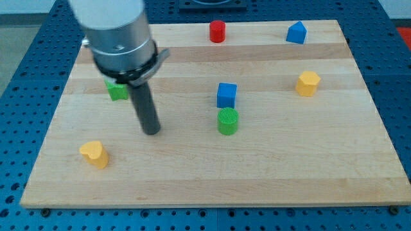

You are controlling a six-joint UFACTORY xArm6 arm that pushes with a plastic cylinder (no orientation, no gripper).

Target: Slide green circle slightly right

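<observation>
Green circle just right of centre of the frame, upright on the wooden board. Directly above it, touching or nearly so: blue cube. To the circle's right, open board all the way to the right edge; nearest thing on that side the yellow hexagonal block, higher up and well apart. Below the circle, bare wood down to the bottom edge.

My tip left of the circle, at about the same height in the frame, well apart from it, with bare board between. No jaws on this arm: only the straight dark rod under a grey cylinder filling the upper left of the frame.

Green block at the upper left, partly hidden behind the rod's mount, shape not clear; close to the rod's upper part, above and left of the tip. Yellow block at the lower left, roughly heart-shaped, near the left edge of the board, below and left of the tip.

Along the top edge: red cylinder near the middle, almost at the rim; blue block with a peaked top further right, also close to the rim. Blue perforated table surrounding the board on all sides.
</observation>
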